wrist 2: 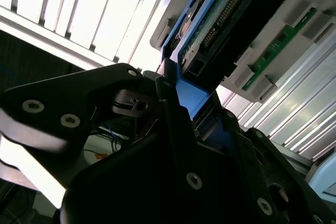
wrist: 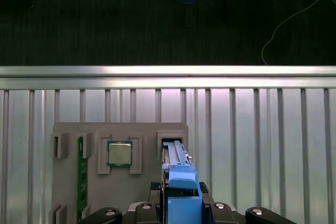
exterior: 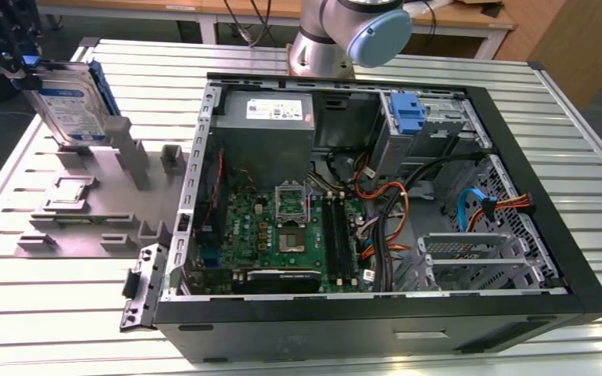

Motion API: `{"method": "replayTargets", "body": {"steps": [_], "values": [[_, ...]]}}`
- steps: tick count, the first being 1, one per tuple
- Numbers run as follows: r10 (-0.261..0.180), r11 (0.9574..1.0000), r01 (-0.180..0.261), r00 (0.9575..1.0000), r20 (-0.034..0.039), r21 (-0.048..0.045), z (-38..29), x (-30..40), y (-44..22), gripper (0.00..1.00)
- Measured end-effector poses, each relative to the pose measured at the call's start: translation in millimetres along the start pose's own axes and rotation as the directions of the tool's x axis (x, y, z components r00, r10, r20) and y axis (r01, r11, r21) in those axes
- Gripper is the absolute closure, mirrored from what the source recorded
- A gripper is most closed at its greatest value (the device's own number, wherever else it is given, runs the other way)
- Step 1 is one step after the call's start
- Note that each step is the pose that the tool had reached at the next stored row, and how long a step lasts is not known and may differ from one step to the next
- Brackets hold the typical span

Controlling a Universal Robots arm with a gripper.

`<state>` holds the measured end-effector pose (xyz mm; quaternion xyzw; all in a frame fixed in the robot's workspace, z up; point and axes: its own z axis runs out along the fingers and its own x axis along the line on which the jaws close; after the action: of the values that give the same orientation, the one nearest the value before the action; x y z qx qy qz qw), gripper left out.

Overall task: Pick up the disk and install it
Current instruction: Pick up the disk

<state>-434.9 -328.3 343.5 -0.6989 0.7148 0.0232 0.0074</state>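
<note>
The disk (exterior: 71, 106) is a silver hard drive with a blue-and-white label and blue side rails. It stands upright on end at the exterior view's far left. My gripper (exterior: 27, 69) is shut on its upper end from above. The first wrist view shows the disk (wrist: 177, 174) edge-on, with the blue rail clamped between my fingers (wrist: 181, 209). Its far end sits at a slot in the grey fixture plate (wrist: 68, 129); I cannot tell whether it touches the slot. In the second wrist view the disk's circuit-board side (wrist 2: 220, 19) faces the camera.
An open computer case (exterior: 552, 258) lies on the slatted metal table (exterior: 50, 313). It holds a motherboard (exterior: 280, 227), a grey power supply (exterior: 264, 110) and a drive bay with a blue bracket (exterior: 406, 110). The fixture plate holds a processor chip (wrist: 119, 153) and a memory stick (wrist: 81, 174). The arm's base (exterior: 348, 35) stands behind the case.
</note>
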Motion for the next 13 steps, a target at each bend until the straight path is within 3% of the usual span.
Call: {"method": "replayTargets", "body": {"steps": [13], "values": [[0.000, 1.0000, 0.000, 1.0000, -0.0001, -0.0001, -9.2, -0.4, 0.2, 0.64]]}}
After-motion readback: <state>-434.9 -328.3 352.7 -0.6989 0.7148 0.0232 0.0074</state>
